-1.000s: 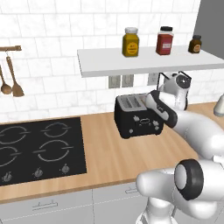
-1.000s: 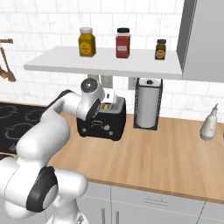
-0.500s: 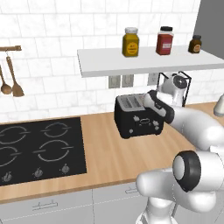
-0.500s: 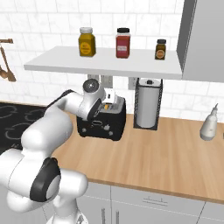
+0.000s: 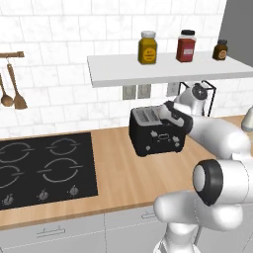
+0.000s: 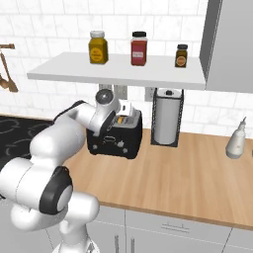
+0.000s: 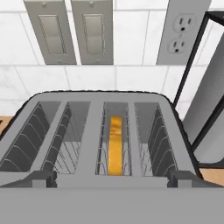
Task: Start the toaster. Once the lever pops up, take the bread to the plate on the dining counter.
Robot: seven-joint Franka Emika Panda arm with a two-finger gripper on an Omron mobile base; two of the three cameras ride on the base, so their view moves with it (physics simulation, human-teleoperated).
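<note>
The black four-slot toaster (image 5: 155, 132) stands on the wood worktop against the tiled wall. My gripper (image 5: 170, 114) hovers just over its right end, also seen from the other side as the gripper (image 6: 123, 109). In the hand view I look down into the grey slots of the toaster (image 7: 87, 131). The bread (image 7: 115, 144) sits deep in the third slot from the left, edge-on and golden-tan. The gripper (image 7: 113, 177) is open, its fingertips (image 7: 43, 177) wide apart at the toaster's near rim, with nothing between them. The plate and the dining counter are out of view.
A paper-towel roll in a black stand (image 6: 167, 116) is close on the toaster's right. The white shelf (image 5: 163, 66) with jars hangs low above the hand. The black hob (image 5: 44, 168) lies to the left, and a soap bottle (image 6: 235, 141) stands far right.
The hand has crept a little further over the toaster's top, and the elbow has swung outward. The toaster has stayed put.
</note>
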